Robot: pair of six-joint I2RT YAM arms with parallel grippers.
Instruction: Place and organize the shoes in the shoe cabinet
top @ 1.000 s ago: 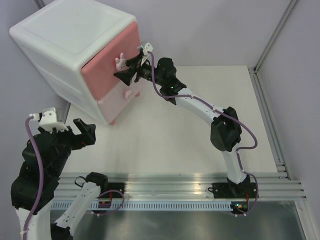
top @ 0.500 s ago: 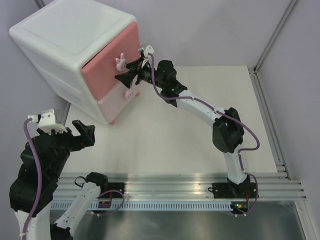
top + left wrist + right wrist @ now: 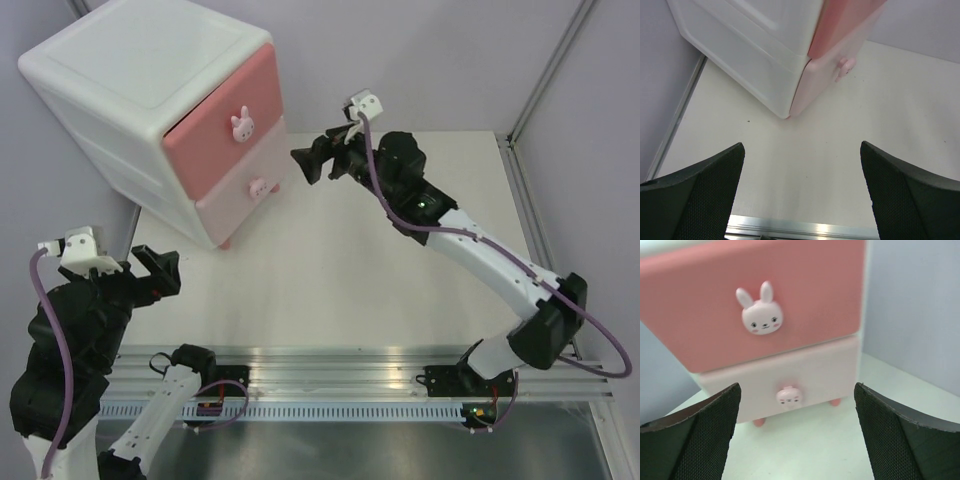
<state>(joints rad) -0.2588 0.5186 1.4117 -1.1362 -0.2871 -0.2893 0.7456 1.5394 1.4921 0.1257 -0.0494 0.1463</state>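
The shoe cabinet (image 3: pixel 150 90) stands at the table's far left corner, white with a deeper pink upper front (image 3: pixel 755 300) and a pale pink lower front (image 3: pixel 815 370). Each front carries a bunny knob (image 3: pixel 241 124). A thin dark gap shows at the upper front's left edge. The shoes are out of view. My right gripper (image 3: pixel 305 165) hangs open a short way right of the fronts, higher than the lower knob (image 3: pixel 789 396), holding nothing. My left gripper (image 3: pixel 160 268) is open and empty near the front left, facing the cabinet's corner (image 3: pixel 790 107).
A metal rail (image 3: pixel 350 365) runs along the near edge of the white table (image 3: pixel 350 270). A raised frame strip (image 3: pixel 535 230) borders the right side, and grey walls close in behind and at the left.
My right gripper has drawn back to the right, away from the upper bunny knob, and opened wider. The left arm has sunk slightly down and left.
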